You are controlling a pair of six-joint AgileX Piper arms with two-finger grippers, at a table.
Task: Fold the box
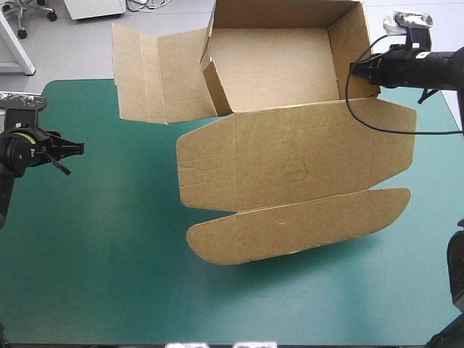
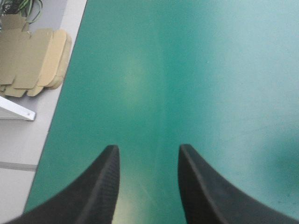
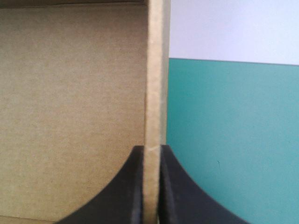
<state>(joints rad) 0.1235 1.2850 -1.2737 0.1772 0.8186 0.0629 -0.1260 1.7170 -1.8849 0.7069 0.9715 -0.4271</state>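
Observation:
The brown box [image 1: 290, 130] is held up above the table's far middle as an open tray, its lid spread flat toward the front with a rounded flap [image 1: 297, 225] at the near end. A side panel [image 1: 156, 76] hangs out to the left, unfolded. My right gripper [image 1: 353, 70] is shut on the box's right wall [image 3: 152, 116], whose edge runs upright between the fingers [image 3: 133, 186]. My left gripper [image 1: 76, 148] hovers open over bare teal-green cover near the table's left edge, well clear of the box, with nothing between its fingers [image 2: 105, 186].
A stack of flat brown board [image 2: 30, 60] lies on the floor beyond the table's far edge, seen ahead of the left gripper. Bare teal-green cover [image 1: 109, 254] spreads across the near and left parts of the table.

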